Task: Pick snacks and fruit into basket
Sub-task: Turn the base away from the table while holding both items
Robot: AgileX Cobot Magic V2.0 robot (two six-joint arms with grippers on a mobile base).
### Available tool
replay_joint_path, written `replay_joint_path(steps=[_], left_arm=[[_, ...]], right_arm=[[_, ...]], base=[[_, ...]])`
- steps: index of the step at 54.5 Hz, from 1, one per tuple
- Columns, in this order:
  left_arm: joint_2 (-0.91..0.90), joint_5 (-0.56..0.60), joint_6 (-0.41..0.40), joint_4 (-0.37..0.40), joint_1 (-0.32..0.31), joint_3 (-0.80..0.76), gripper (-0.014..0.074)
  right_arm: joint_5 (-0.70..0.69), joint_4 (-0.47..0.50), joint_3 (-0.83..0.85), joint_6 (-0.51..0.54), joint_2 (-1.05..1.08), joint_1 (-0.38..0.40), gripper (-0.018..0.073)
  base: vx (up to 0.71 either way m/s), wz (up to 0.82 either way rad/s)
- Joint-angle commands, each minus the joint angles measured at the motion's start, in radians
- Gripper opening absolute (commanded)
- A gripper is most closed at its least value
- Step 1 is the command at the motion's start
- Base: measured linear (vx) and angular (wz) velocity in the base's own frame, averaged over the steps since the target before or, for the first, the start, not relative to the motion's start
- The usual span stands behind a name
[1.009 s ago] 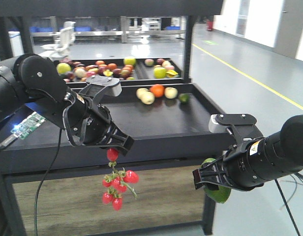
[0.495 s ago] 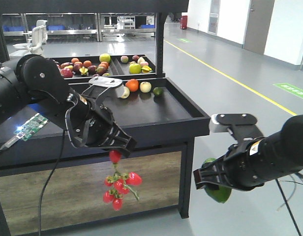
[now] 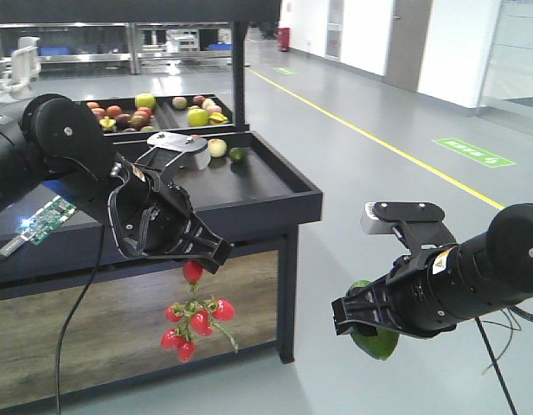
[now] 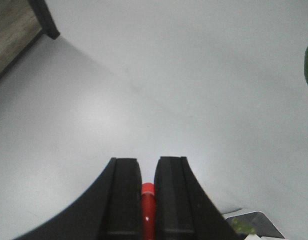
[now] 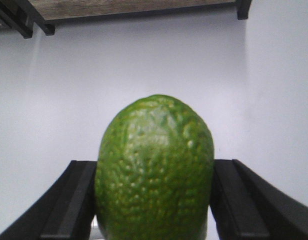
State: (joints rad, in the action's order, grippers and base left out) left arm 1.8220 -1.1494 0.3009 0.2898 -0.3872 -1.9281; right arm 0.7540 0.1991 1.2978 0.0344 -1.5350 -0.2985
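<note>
Evidently both tools are carrying fruit away from the table: the left tool [image 3: 202, 256] is pinching the red fruit bunch [image 3: 191, 322] by its top so it is dangling freely, while the right tool [image 3: 357, 318] is clamping the green oval fruit [image 5: 155, 167] across its middle.

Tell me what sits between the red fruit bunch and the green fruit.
Part of the table's wooden lower panel, its dark leg and bare grey floor, per the front view, between red fruit bunch and green fruit.

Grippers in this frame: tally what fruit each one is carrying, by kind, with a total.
Bunch of small red fruits, hanging from the left gripper: 1
Green oval fruit, clamped in the right gripper: 1
Total carried: 2
</note>
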Motion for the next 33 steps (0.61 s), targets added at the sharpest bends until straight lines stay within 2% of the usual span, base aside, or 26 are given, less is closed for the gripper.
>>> replay_joint_path(steps=[1,16,33], left_arm=[[-0.054,0.057,-0.006,0.028,-0.002,-0.029,-0.0006],[-0.054,0.057,-0.006,0.028,-0.002,-0.029,-0.0006],[-0.054,0.057,-0.006,0.028,-0.002,-0.029,-0.0006]], right_arm=[[-0.058,0.009,0.032,0.005,0.039,0.002,-0.0008],[-0.058,0.009,0.032,0.005,0.039,0.002,-0.0008],[-0.058,0.009,0.032,0.005,0.039,0.002,-0.0008]], base=[[-0.17,-0.32],[-0.17,-0.4],[-0.18,-0.54]])
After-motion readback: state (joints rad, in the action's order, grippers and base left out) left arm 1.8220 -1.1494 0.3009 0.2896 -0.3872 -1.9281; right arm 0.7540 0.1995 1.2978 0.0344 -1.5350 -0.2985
